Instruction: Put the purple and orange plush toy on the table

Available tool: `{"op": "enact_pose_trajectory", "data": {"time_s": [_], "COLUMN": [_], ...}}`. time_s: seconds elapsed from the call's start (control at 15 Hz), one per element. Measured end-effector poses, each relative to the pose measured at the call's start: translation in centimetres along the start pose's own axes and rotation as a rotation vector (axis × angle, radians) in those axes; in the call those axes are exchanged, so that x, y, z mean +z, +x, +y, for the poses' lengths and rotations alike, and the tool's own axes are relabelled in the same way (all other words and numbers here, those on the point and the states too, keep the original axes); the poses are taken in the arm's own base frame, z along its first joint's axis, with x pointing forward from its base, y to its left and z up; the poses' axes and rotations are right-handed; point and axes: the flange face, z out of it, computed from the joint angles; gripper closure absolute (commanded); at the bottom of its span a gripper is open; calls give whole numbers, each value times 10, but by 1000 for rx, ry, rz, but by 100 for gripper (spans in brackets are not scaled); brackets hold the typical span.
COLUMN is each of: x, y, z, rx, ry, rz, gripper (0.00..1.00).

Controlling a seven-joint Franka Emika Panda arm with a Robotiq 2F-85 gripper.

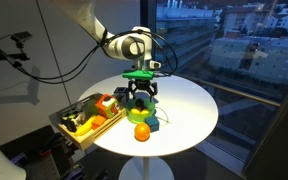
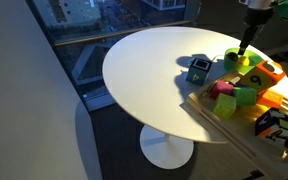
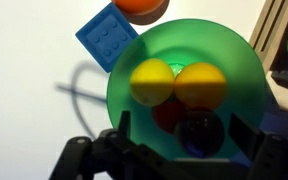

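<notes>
The purple and orange plush toy lies in a green bowl (image 3: 124, 70) beside two yellow balls (image 3: 152, 80); its red-orange part faces the balls. My gripper (image 3: 185, 126) is open just above the bowl, one finger on each side of the toy, nothing held. In both exterior views the gripper (image 1: 139, 97) (image 2: 246, 44) hangs over the bowl (image 2: 238, 60) on the round white table (image 1: 189, 100) (image 2: 144, 70). The toy itself is visible in exterior view 1.
A blue block (image 3: 106, 38) (image 2: 198, 68) and an orange ball (image 3: 141, 6) (image 1: 142, 132) lie on the table next to the bowl. A wooden tray (image 1: 72, 127) (image 2: 224, 122) with several colourful toys sits at the table's edge.
</notes>
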Motion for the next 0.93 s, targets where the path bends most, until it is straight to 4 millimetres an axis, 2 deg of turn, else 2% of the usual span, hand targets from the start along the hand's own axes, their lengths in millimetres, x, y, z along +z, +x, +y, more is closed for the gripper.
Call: {"op": "enact_pose_trajectory", "data": {"time_s": [0.47,0.93], "x": [15,20], "y": [4,16], "z": [-14,-29], "rx": [-47,-103], "ry": [-16,-47], "rz": [-2,14], "gripper": [0,0]}}
